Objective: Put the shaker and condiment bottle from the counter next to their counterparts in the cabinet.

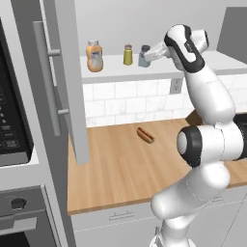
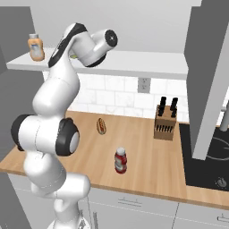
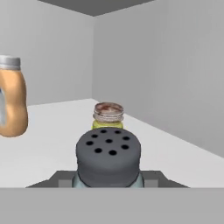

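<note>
Left base view: the arm is reaching up to the cabinet shelf (image 1: pixel 159 72), its gripper (image 1: pixel 148 56) meeting the shaker (image 1: pixel 144 56) at the shelf. The shaker is standing upright just beside the yellow-green shaker (image 1: pixel 128 55), with the orange bottle (image 1: pixel 94 56) further along to the left. That spot is fitting the task, since the shaker is meant to end up next to its counterpart. The cabinet door (image 1: pixel 67 77) is hanging wide open, leaving the shelf reachable. Down on the counter (image 1: pixel 120 169) a hot dog (image 1: pixel 145 135) is lying well apart from everything.

Right base view: the arm is covering most of the shelf's middle, so the grip itself is hidden here. The orange bottle (image 2: pixel 36 48) is showing at the shelf's left end. The red bottle (image 2: pixel 120 160) is standing upright on the counter (image 2: pixel 152 165) near its front edge, not yet moved. A knife block (image 2: pixel 164 122) is sitting near the tiles and the hot dog (image 2: pixel 101 125) is lying left of it.

Hand view: the shaker's dark perforated cap (image 3: pixel 108 157) is sitting right between the finger tips, so the jaws are pinching the shaker. Just behind it the yellow-green shaker (image 3: pixel 107 116) is standing on the shelf, and the orange bottle (image 3: pixel 12 98) is off to the left. The shaker looks about ready for release; the red bottle would be next.
</note>
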Controlling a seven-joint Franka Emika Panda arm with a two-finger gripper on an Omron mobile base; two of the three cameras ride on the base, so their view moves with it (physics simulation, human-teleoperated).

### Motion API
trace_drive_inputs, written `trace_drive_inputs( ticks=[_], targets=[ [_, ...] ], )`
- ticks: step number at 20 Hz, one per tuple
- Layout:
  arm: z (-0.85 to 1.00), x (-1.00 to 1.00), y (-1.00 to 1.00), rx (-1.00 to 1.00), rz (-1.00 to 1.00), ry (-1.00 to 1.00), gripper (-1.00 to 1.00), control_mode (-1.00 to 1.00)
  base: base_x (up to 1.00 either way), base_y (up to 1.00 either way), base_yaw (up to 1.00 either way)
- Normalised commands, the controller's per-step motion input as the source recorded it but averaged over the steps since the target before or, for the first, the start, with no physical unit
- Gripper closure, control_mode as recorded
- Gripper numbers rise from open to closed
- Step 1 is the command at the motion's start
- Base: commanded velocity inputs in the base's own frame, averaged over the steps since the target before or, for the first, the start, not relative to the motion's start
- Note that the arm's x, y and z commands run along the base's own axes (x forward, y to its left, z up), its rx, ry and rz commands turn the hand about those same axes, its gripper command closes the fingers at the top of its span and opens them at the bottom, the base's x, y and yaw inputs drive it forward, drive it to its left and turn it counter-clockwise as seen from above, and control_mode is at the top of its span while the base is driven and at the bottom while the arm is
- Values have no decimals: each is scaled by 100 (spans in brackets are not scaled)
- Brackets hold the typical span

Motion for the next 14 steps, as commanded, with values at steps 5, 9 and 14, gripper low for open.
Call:
trace_drive_inputs(
  ticks=[5, 9, 14],
  targets=[
    [-6, 19, 0, 0, 5, 0, -100, -100, 0, 0, 0],
    [0, 2, 0, 0, 6, 0, -100, -100, 0, 0, 0],
    [0, 0, 0, 0, 6, 0, -100, -100, 0, 0, 0]
  ],
)
